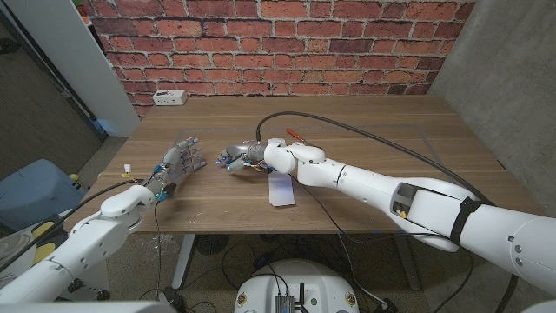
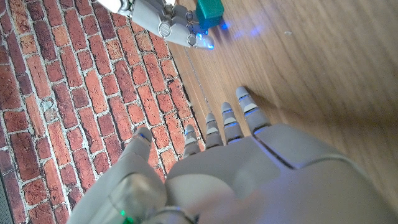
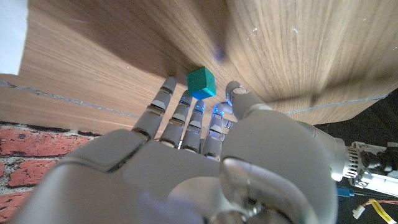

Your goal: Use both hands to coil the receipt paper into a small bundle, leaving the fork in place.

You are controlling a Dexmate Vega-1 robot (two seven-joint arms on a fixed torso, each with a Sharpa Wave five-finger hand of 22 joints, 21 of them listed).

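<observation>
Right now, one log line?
left robot hand: open | right robot hand: at small green cube, grip unclear | white paper strip: uncoiled

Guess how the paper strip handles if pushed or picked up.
The paper lies flat and looks thin, so it is probably floppy and very light. With no raised edge showing, a push would likely slide it over the table rather than lift it. It sits near the front edge, so it might slip off.
</observation>
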